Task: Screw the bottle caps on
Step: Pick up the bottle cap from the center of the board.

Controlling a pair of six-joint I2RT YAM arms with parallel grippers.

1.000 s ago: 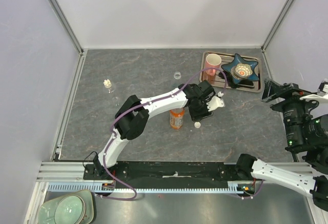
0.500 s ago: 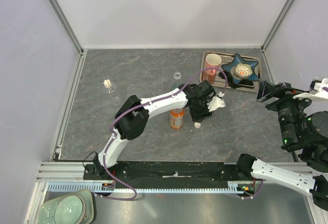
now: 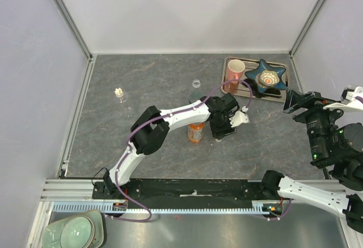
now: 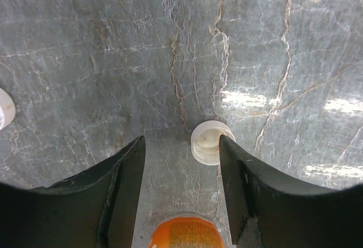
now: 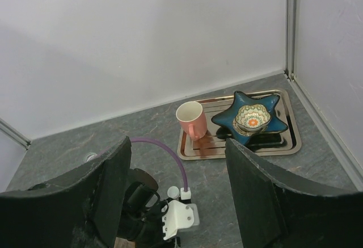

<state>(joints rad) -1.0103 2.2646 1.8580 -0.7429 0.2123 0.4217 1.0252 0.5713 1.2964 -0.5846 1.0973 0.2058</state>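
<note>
Left gripper hangs open and empty over the grey table, straddling a white bottle cap near the orange bottle. Right gripper is open, holding nothing.

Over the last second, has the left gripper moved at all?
Yes. In the top view, the left gripper has slid toward the near edge, passing alongside the unmoved orange bottle. Its open jaws now straddle the white cap.

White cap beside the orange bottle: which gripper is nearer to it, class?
Left. The left gripper is over the cap, which lies between its open fingers; the right gripper is far off, by the tray.
</note>
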